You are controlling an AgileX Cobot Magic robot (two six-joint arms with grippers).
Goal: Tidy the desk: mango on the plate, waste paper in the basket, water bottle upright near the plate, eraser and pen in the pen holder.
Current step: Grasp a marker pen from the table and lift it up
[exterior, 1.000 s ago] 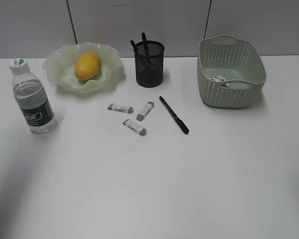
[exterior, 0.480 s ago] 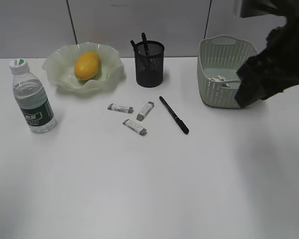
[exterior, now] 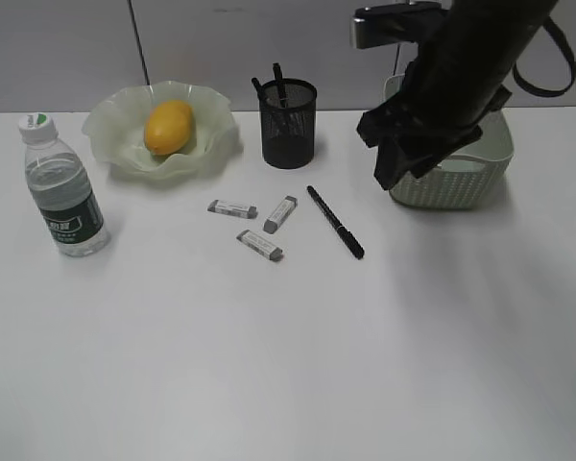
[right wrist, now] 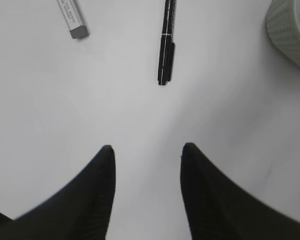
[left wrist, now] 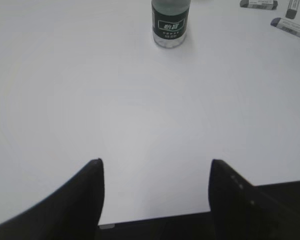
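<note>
Both grippers, left gripper (left wrist: 155, 192) and right gripper (right wrist: 147, 150), stand apart and empty; an off-centre descent risks rolling the pen (right wrist: 166, 47) into the erasers (exterior: 268, 228).

Right arm (exterior: 461, 77) at far right, gripper (right wrist: 146, 150) agape, empty, pointing down. Left gripper (left wrist: 155, 162) agape, empty, near edge.

Office-like desk (exterior: 269, 365), pen holder (exterior: 288, 123) (mesh), grey partition panels (exterior: 67, 48)
</note>
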